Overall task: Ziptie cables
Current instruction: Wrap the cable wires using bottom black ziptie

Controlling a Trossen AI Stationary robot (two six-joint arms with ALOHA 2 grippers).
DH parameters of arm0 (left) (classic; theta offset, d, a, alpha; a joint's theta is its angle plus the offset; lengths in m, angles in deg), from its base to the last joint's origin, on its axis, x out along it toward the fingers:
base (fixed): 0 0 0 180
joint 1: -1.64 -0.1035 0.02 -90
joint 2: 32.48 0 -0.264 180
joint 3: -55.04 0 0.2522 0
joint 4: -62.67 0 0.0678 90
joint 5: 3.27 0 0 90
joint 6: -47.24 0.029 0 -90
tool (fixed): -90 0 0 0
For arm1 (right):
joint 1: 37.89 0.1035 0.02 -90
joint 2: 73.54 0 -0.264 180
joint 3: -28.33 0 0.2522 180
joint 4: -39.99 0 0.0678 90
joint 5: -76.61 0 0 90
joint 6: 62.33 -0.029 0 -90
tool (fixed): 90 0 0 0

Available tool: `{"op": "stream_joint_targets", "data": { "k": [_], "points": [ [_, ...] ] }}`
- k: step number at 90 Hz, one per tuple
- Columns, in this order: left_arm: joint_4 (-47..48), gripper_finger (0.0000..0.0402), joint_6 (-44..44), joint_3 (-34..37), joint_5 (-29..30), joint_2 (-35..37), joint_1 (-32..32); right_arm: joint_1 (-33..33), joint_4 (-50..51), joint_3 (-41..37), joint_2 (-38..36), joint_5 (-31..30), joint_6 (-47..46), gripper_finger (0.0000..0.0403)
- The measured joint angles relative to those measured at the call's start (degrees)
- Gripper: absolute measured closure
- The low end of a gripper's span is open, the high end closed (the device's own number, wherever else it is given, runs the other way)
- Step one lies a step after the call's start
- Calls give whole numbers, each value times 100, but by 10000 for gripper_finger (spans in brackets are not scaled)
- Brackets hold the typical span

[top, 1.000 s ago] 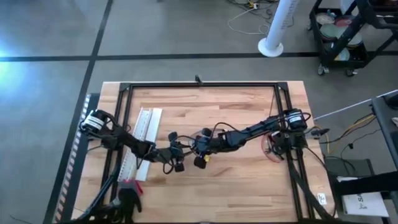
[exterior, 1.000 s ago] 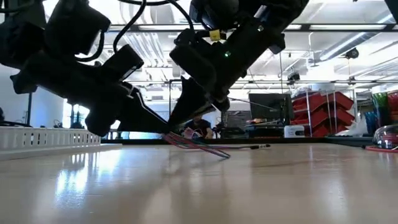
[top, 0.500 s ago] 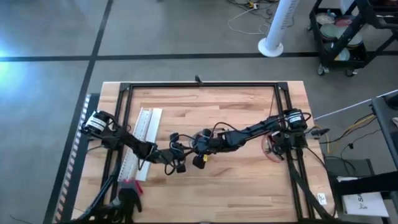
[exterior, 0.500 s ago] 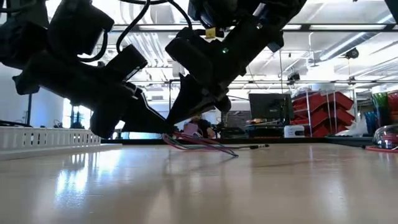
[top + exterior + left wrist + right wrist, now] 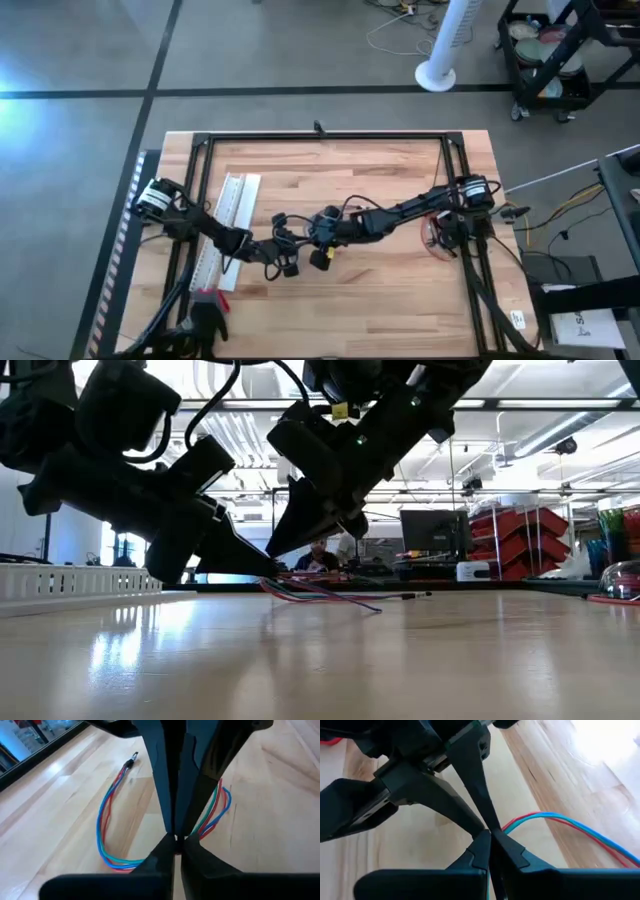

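The cables are a thin bundle of red, blue and green wires, bent into a loop on the wooden table near its middle, with one small dark end. My left gripper and right gripper are both shut. They meet fingertip to fingertip over the bundle, just above the table. The left arm slants in from the table's left and the right arm from the right. Most of the bundle rests on the wood. My left gripper slants down from the table's left, its fingers shut on the cables where the loop passes beneath them. The fingers hide the contact; only a red sliver shows between them. The rest of the bundle lies slack on the table. My right gripper slants down from the table's right. The wires run in to its shut fingertips, and a teal strand shows between the fingers. The other gripper's fingers stand in front of the spot. The bundle trails away slack over the wood.
A long white flat strip lies by the left arm. A red coil sits at the right arm's base. A pink and a dark object lie near the front left corner. A black frame borders the table.
Both grippers have stayed shut and tip to tip over the same spot. The part of the cables next to the fingertips has shifted a little and now lies lower, closer to the table.
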Motion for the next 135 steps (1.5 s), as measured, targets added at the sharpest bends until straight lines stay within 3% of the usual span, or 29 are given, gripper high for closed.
{"op": "stream_joint_targets", "data": {
  "k": [28,45,59,67,79,89,102,135],
  "points": [
    [89,401,-49,28,-31,-1,0,0,325,3,-353,61,865,403],
    [136,401,18,8,-213,-13,0,26,363,7,-339,172,2370,399],
    [167,401,18,6,-450,-22,0,44,366,7,-247,249,3426,354],
    [138,401,18,6,-494,-22,2,-16,362,23,-133,585,3855,317],
    [111,401,16,6,-496,-22,2,-91,377,110,135,780,4011,275],
    [96,401,-1,6,-591,-22,2,-143,341,175,316,779,4008,263],
    [96,401,-23,6,-632,-22,2,-152,231,190,428,782,4032,279],
    [98,401,-23,6,-640,-17,2,-188,229,192,439,771,3959,372]
  ]
}}
